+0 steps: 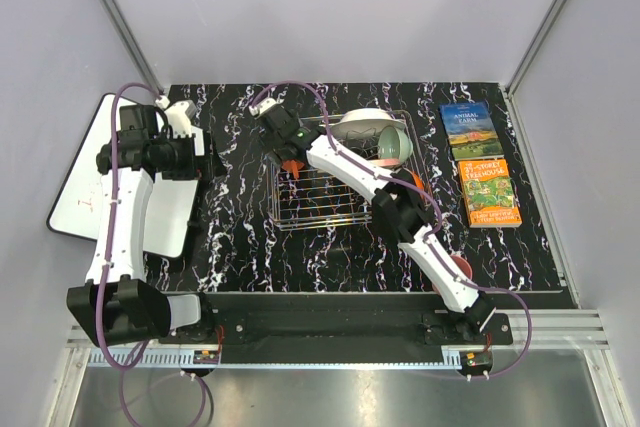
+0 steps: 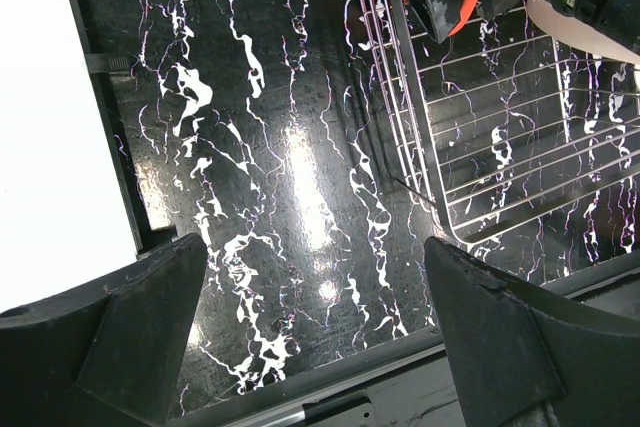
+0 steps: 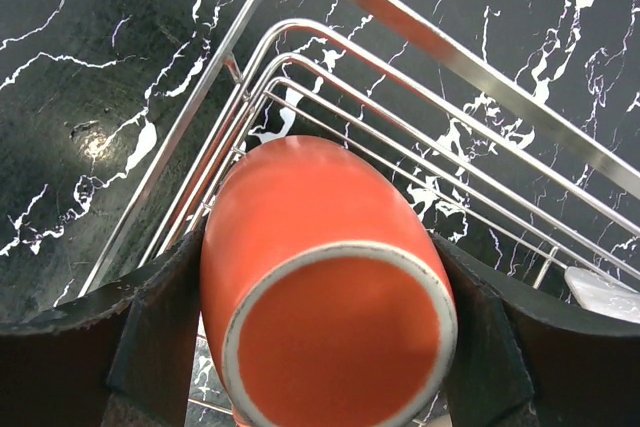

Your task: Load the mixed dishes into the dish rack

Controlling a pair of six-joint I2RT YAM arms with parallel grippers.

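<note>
orange-red mug point(image 3: 330, 297), at wire rack point(image 3: 420, 37) corner

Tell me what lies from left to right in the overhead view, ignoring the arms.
White board → silver wire dish rack → blue book and orange book, one behind the other.

Mug point(image 3: 320, 287) over rack point(image 1: 322, 209) corner; board point(image 1: 75, 185) left, books point(image 1: 470, 132) right.

Bright, even overhead light; glare on glossy tabletop point(image 2: 310, 177)
</note>
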